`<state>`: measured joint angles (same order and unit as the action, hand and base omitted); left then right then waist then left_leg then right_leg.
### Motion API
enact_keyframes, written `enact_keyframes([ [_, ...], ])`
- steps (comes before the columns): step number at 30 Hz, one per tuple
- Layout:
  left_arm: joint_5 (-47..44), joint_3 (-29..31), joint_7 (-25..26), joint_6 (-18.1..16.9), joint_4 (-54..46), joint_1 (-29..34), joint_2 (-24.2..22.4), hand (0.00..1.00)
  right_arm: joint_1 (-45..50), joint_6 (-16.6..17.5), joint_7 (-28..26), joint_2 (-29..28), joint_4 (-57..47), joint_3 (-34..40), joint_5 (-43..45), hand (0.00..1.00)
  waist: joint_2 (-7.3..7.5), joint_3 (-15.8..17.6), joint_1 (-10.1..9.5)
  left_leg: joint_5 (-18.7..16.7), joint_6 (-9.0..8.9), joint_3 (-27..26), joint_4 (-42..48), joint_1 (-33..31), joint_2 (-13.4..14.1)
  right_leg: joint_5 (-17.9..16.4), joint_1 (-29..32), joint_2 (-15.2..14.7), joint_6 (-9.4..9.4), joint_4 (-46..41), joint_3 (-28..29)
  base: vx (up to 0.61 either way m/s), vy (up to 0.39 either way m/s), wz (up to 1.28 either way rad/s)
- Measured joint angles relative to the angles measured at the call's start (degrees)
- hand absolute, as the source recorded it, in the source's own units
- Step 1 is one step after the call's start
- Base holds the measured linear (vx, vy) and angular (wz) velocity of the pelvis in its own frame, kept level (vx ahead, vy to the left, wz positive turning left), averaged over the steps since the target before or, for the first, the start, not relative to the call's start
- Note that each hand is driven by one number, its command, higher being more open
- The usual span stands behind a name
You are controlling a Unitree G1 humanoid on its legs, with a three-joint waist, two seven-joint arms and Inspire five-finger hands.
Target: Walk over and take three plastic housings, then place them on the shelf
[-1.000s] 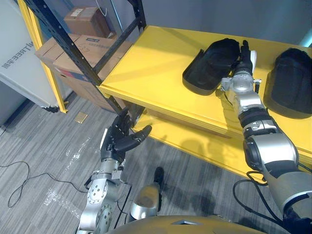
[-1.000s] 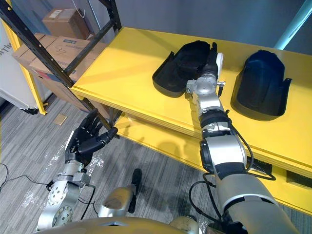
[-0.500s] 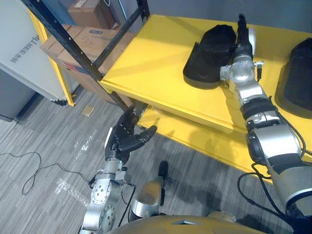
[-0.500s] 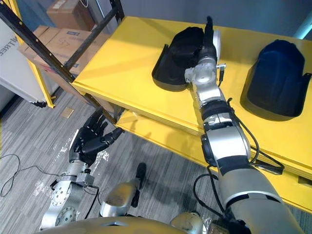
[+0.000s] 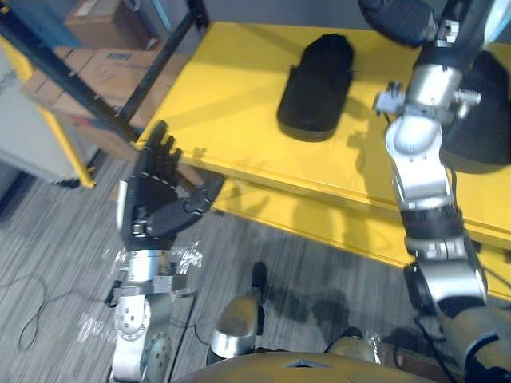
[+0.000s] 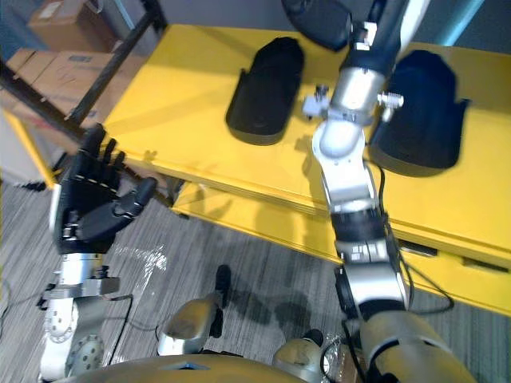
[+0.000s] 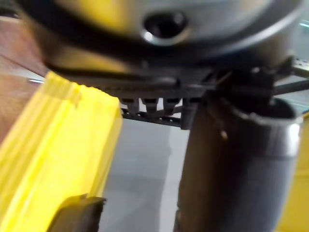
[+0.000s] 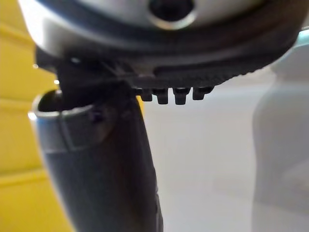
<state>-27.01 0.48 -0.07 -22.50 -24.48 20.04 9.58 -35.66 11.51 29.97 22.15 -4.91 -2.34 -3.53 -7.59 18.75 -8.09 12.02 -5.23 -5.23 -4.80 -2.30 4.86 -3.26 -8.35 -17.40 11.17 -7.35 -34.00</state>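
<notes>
One black plastic housing (image 5: 315,84) lies flat near the middle of the yellow shelf (image 5: 231,104), long end pointing away from the robot, with bare shelf all round it. At about 3 o'clock from it sits a second housing (image 5: 489,112), partly hidden behind the raised right forearm. At about 1 o'clock, up at the far edge of the head views, is the right hand's thumb, close beside the right wrist. The right hand (image 8: 96,159) is lifted over the shelf, and in its wrist view the thumb stands clear of the finger row, relaxed, with nothing between them. Down at 7 o'clock, off the shelf's front edge and over the grey carpet floor (image 5: 56,263), the left hand (image 5: 156,203) is held upright, fingers spread straight and thumb out, holding nothing. At 9 to 10 o'clock, past the black rack brace (image 5: 160,60), cardboard boxes (image 5: 76,80) are stacked.
</notes>
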Motion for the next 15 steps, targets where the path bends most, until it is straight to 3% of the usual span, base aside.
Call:
enact_keyframes([
  [3, 0.6, 3.0, 0.9, 0.3, -0.8, 0.0, 0.6, 1.00, 16.7, -1.2, -4.7, -2.5, -6.7, 3.1, 1.0, 1.00, 2.90, -3.6, 2.12, -1.3, -0.22, -2.9, -0.1, 1.0, 0.5, 1.4, -0.1, 0.8, -0.28, 2.6, 2.3, -0.01, -0.025, -0.42],
  [9, 0.6, 5.6, 0.2, 2.3, -0.9, 0.0, 0.0, 1.00, 35.9, -0.9, -13.9, -4.3, -13.4, 9.7, 2.4, 1.00, 4.28, -6.2, 4.75, -2.0, -0.52, -5.8, -0.1, 2.2, 1.5, 3.0, -0.3, 1.9, -0.31, 4.7, 4.8, 0.00, -0.039, -0.24],
  [15, 0.8, 6.2, -0.2, 4.1, -0.9, 0.4, -3.1, 1.00, 46.9, -0.5, -16.1, -10.2, -14.1, 15.3, 6.8, 1.00, 5.95, -8.9, 7.09, -2.8, -1.14, -9.8, -0.2, 3.8, 3.0, 3.2, 1.0, 2.9, -0.97, 4.7, 9.1, -0.01, -0.033, -0.34],
])
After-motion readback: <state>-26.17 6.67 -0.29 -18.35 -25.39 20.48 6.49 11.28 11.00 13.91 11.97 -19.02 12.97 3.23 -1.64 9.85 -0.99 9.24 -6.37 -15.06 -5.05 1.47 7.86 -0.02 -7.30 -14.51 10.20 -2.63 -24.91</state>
